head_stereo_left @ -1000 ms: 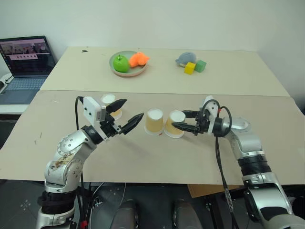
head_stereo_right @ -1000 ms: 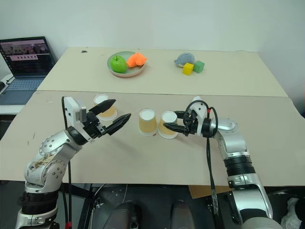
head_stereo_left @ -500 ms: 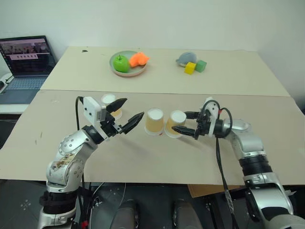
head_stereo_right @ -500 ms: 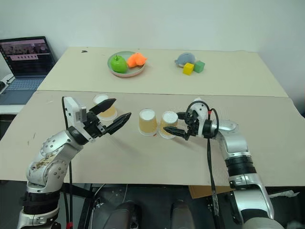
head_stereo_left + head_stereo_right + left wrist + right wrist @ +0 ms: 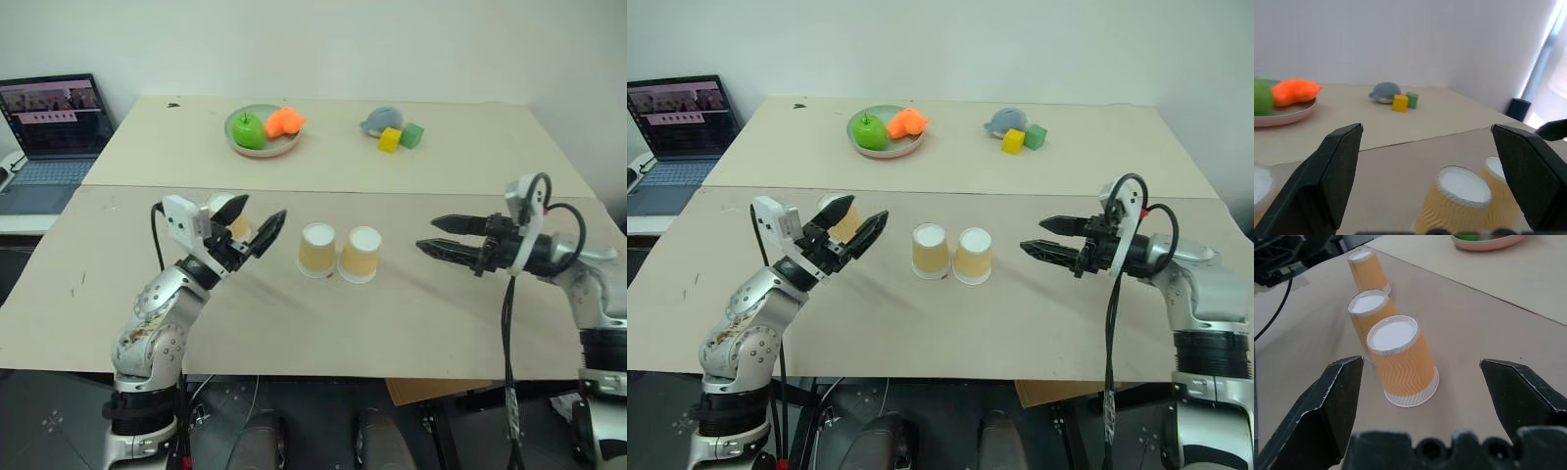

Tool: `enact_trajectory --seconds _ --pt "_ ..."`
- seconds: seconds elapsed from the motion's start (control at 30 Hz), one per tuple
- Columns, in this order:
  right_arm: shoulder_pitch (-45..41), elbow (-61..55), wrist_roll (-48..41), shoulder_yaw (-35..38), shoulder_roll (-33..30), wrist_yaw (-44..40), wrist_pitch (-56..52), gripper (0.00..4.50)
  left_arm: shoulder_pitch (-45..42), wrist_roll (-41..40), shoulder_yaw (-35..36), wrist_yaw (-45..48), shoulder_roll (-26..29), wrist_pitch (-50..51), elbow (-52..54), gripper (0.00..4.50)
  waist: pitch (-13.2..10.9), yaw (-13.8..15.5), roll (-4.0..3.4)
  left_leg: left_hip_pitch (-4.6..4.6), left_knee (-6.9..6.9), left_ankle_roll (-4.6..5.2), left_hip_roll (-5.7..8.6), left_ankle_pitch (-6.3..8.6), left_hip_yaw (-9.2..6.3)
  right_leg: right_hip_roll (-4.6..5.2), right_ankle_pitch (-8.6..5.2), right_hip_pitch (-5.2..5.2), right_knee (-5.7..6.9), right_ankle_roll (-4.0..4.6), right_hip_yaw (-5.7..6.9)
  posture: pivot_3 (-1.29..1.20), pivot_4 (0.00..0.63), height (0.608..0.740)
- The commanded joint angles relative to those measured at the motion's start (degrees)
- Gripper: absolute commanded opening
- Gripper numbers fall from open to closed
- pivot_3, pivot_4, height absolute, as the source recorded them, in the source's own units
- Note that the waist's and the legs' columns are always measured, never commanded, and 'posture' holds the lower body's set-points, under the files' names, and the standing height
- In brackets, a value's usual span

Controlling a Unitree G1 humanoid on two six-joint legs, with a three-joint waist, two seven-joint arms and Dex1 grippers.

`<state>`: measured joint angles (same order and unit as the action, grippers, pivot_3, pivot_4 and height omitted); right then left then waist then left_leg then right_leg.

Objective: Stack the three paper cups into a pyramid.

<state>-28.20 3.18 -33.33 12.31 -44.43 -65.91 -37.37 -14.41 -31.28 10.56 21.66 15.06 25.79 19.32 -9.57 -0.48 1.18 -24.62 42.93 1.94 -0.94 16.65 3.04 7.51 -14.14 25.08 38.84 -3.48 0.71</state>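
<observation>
Two of the tan-orange tapered paper cups stand upside down, side by side and touching, near the middle of the front beige table point(image 5: 323, 333): the left-hand cup point(image 5: 317, 249) and the right-hand cup point(image 5: 361, 254), each with its white base up. The third tan-orange paper cup point(image 5: 844, 220) stands apart to their left, also upside down, partly hidden behind the left gripper point(image 5: 257, 224). No cup rests on another, so no pyramid stands yet.

The left gripper hangs just in front of that third cup, its two black fingers spread wide and empty, pointing toward the pair. The right gripper point(image 5: 437, 236) hovers well to the right of the pair, its fingers likewise parted and holding nothing, pointing at the cups with bare table between.

On the rear table a round pale-green plate point(image 5: 241, 147) carries a green apple point(image 5: 249, 130) and an orange toy fruit point(image 5: 285, 121). Farther right lie a grey plush toy point(image 5: 381, 119), a yellow block point(image 5: 390, 140) and a green block point(image 5: 412, 134), close together. An open laptop point(image 5: 51, 137) sits on a side surface at far left. Nothing lies between either gripper and the cups.
</observation>
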Motion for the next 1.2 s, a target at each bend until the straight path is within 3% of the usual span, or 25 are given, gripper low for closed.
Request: enact_trajectory --seconds 0.03,0.3,0.67,1.2 --pt "1.9 -8.2 -4.7 2.9 -0.8 1.7 -3.0 4.43 2.4 4.7 0.6 -6.9 -0.8 -0.1 1.4 4.48 0.0 -0.1 0.01 0.0 0.0 0.0 0.0 0.0 0.0 0.0 0.0 0.0 0.01 0.0 -0.01 0.0 0.15 0.678" --pt "8.1 -19.9 -10.5 4.4 -0.5 4.3 -5.7 4.43 3.0 15.8 -2.7 -13.4 -1.0 -3.7 -4.0 4.48 0.0 1.0 0.03 -0.01 0.03 0.0 0.05 0.0 -0.04 0.0 0.0 -0.03 -0.02 0.0 0.04 0.0 0.15 0.678" --pt "9.3 -20.2 -9.4 2.5 0.6 6.8 -2.9 4.43 -4.2 18.1 -0.7 -11.3 2.0 -8.8 -13.3 4.48 0.0 1.1 0.09 -0.03 0.04 0.01 0.06 0.01 -0.05 0.0 0.01 -0.02 -0.05 0.01 0.06 0.0 0.15 0.678" --pt "11.1 -21.6 -10.2 3.8 0.5 9.2 -2.2 4.43 -12.9 18.7 -1.3 -9.2 1.5 -10.0 -21.8 4.48 0.0 1.1 0.12 -0.04 0.04 0.0 0.05 0.0 -0.05 0.0 0.01 -0.02 -0.04 0.0 0.08 0.0 0.15 0.678"
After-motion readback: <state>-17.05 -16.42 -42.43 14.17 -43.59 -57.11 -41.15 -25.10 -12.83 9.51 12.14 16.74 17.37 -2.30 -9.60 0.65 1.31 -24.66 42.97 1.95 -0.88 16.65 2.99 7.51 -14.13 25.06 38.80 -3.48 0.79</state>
